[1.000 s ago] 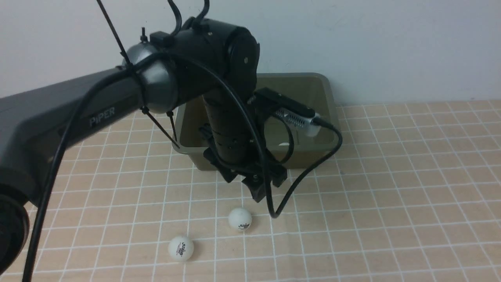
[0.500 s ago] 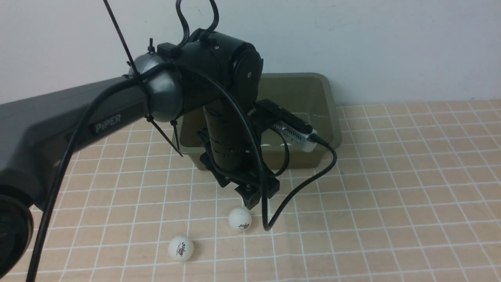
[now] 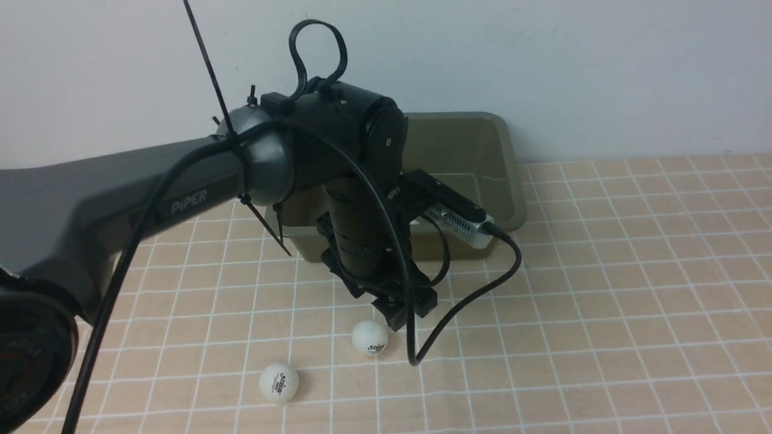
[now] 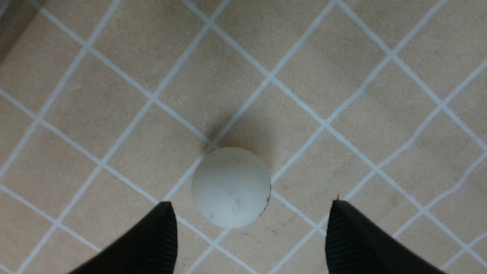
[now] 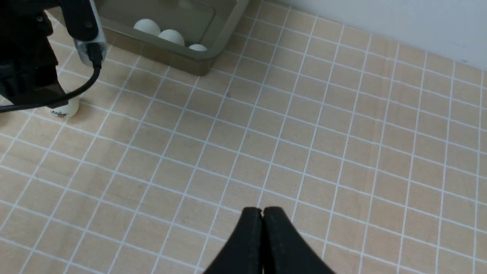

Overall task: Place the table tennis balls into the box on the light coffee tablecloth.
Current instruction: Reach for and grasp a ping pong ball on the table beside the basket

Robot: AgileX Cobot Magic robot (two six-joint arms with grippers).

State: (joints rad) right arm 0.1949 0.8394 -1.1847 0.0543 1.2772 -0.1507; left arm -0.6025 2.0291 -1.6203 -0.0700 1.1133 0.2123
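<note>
Two balls (image 3: 370, 336) on tablecloth (image 3: 603, 301), others in box (image 3: 476, 144)

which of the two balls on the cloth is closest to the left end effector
The ball nearer the box, right by the left end effector; the other ball lies apart, toward the robot's left.

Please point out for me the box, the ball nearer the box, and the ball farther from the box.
box (image 3: 464, 150): front view, inner back wall.
ball nearer the box (image 4: 231, 187): left wrist view, middle of the ball.
ball farther from the box (image 3: 278, 381): front view, middle of the ball.
</note>
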